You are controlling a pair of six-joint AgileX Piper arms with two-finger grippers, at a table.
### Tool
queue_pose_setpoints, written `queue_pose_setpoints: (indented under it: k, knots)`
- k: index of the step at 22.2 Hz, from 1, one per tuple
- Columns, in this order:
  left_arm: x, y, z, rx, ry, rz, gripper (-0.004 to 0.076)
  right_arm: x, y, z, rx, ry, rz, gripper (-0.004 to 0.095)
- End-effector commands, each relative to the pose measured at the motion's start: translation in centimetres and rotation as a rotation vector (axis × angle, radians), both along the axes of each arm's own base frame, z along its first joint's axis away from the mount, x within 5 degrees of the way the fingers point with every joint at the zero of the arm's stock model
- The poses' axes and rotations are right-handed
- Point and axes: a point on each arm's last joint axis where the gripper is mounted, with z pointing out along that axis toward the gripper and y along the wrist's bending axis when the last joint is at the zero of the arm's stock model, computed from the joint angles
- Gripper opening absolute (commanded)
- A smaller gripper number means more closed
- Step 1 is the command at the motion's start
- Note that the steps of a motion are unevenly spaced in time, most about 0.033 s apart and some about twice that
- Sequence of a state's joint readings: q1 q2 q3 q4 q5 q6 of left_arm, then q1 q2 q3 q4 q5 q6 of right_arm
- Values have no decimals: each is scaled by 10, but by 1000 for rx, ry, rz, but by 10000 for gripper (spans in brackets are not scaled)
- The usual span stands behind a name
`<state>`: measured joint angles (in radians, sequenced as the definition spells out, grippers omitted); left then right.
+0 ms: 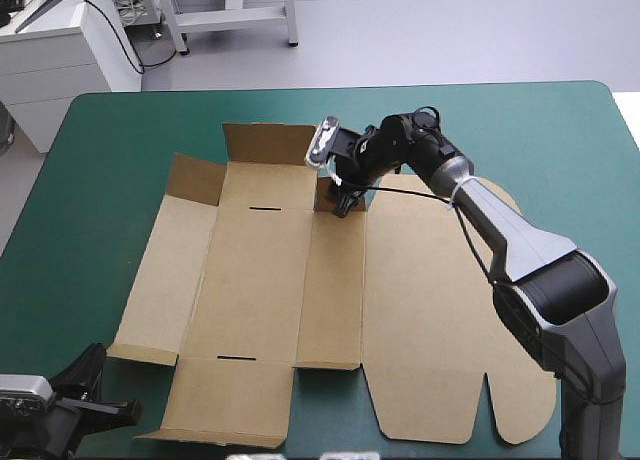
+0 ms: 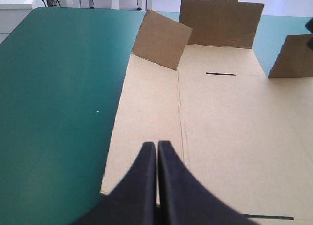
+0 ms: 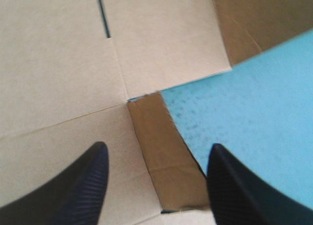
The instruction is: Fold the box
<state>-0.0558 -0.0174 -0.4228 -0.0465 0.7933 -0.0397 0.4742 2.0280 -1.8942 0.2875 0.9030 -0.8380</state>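
Observation:
The brown box (image 1: 260,300) lies as a cut sheet on the teal-green cover, mostly flat. At its far edge a wall panel (image 1: 268,142) and a left corner flap (image 1: 195,178) stand raised. My right gripper (image 1: 340,202) is open at the far edge, its fingers either side of a small raised flap (image 3: 156,142). That flap (image 1: 335,192) sits where the sheet meets the cover (image 3: 254,102). My left gripper (image 2: 157,146) is shut and holds nothing. It (image 1: 97,355) hovers at the near left corner of the sheet (image 2: 220,122), pointing toward the raised flaps (image 2: 161,39).
The wide lid panel (image 1: 440,320) with rounded tabs lies flat on the right, under my right arm. Bare teal-green cover (image 1: 90,180) stretches left of the box and beyond its far edge. The table's front edge runs close to the sheet's near flaps.

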Motion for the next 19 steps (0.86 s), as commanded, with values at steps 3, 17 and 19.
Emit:
queue_pose_setpoints:
  k: [3, 17, 19]
  knots:
    - [-1, 0, 12, -12, -108, -2, -8, -13, -35, 75, 216, -43, -572, 4]
    - [2, 0, 11, -23, -100, 5, 632, -97, -91, 64, 210, -7, -790, 0]
    - [5, 0, 11, -22, -77, 5, 613, -119, -98, 59, 233, 29, -784, 0]
